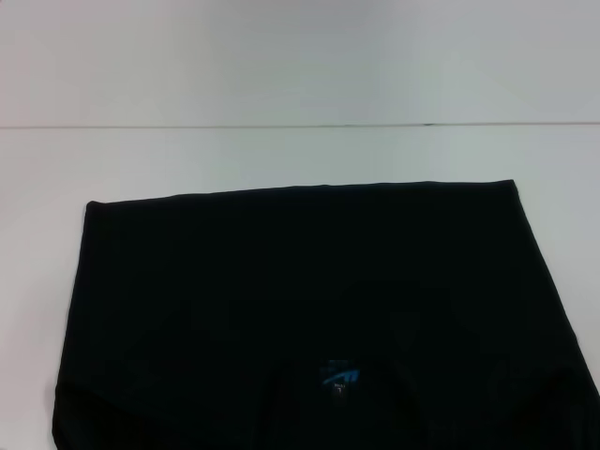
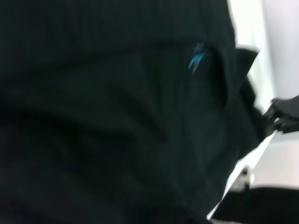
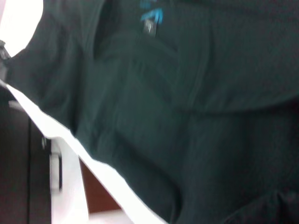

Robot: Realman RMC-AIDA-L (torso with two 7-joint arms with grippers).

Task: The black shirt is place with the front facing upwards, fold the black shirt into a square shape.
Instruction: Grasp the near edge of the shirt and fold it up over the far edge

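The black shirt [image 1: 309, 300] lies on the white table [image 1: 281, 75], its near part held up by both my grippers, and fills the near half of the head view. Its far edge runs straight from side to side. Its collar, with the small blue neck label [image 1: 339, 377], is on the side nearest me. Only plain black cloth faces up and no chest print shows. Both wrist views look closely at the shirt [image 2: 117, 116] [image 3: 187, 116] around the label [image 2: 196, 60] [image 3: 152, 18]. A black mechanical part, apparently my right gripper [image 2: 285, 114], sits by the shirt's near edge. No gripper appears in the head view.
White table shows beyond the shirt and along both of its sides, crossed by a thin seam line [image 1: 300, 125]. The table's front edge [image 3: 56, 130] runs close to the shirt's collar side, with dark floor [image 3: 18, 177] below it.
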